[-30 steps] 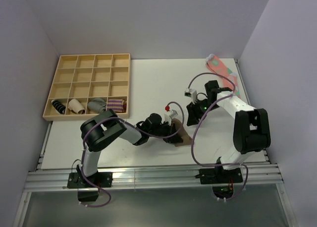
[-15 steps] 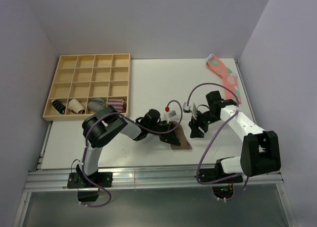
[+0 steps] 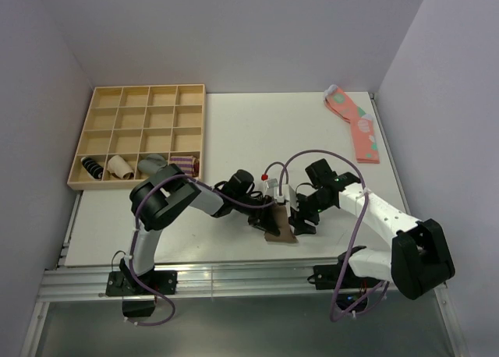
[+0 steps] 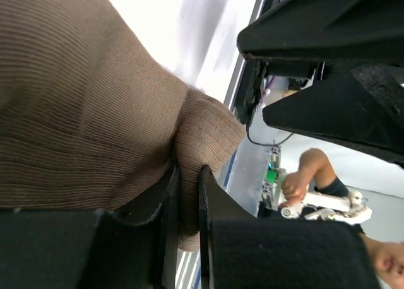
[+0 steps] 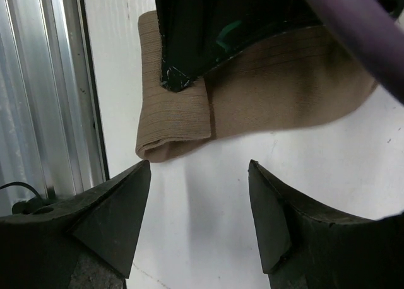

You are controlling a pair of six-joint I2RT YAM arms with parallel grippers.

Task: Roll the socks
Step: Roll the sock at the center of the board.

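Note:
The tan-brown sock lies near the table's front edge, partly folded over at one end. My left gripper is shut on a fold of the sock, the knit pinched between its fingers. In the right wrist view the sock shows with a folded end toward the rail. My right gripper is open and empty just to the right of the sock, its fingertips a short way off the cloth. The striped cuff is hidden.
A wooden compartment tray stands at the back left with several small sock bundles in its front row. A coral-pink sock lies at the back right. The metal rail runs along the table's front edge, close to the sock.
My right arm has swung toward the front edge, coming in beside the sock. My left gripper has dragged the sock slightly toward the front edge.

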